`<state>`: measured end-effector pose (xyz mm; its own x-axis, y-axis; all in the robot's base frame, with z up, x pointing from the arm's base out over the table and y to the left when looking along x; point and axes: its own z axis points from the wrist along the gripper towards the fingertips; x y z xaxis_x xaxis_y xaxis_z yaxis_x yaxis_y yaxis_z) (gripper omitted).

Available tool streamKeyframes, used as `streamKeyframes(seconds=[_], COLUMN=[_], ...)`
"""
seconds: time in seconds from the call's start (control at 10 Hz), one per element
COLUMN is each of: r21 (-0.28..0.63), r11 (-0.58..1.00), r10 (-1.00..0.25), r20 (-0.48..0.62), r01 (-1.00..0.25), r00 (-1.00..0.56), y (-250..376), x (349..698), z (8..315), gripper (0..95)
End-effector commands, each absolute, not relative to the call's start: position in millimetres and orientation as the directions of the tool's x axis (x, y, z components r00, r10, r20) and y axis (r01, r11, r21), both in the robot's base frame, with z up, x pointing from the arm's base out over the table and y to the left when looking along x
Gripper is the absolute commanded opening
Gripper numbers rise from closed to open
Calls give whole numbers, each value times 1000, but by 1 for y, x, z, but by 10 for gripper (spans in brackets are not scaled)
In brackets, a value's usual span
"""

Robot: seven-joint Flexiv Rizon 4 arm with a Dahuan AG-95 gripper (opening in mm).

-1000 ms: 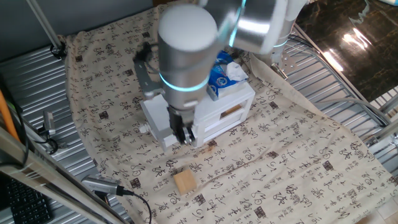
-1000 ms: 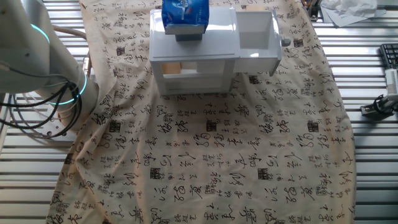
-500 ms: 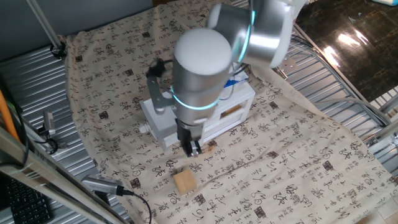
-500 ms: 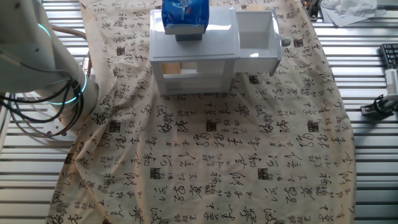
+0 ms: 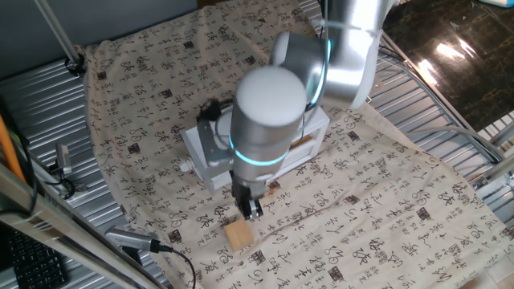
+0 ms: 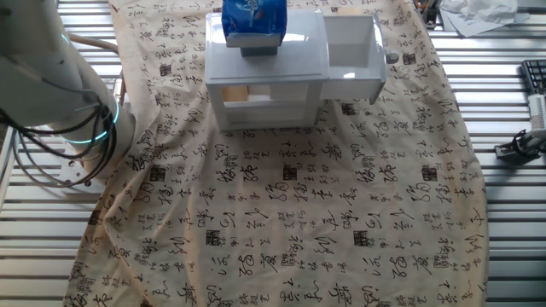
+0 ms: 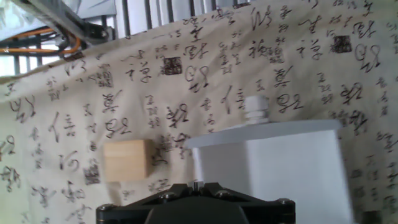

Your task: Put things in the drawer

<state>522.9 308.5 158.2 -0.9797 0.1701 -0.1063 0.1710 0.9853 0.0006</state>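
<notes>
Hand view | block [image 7: 128, 160]: tan, plain wood cube on cloth | claw [image 5: 250, 210]: opening unclear, holding nothing

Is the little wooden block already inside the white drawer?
No, the wooden block lies on the patterned cloth in front of the white cabinet, outside the open drawer.
</notes>
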Motion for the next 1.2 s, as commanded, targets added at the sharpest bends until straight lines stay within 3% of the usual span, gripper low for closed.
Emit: streamKeyframes(seconds=[0.1, 0.5, 1.2], r21=[3, -8, -5], r11=[987, 988, 990], r10=[159, 150, 138], r20=[-103, -87, -77], r01=[159, 151, 139], r00=[-982, -985, -987], y=[313, 314, 316], x=[522, 518, 519], z=[147, 124, 122], gripper=[0, 0, 0])
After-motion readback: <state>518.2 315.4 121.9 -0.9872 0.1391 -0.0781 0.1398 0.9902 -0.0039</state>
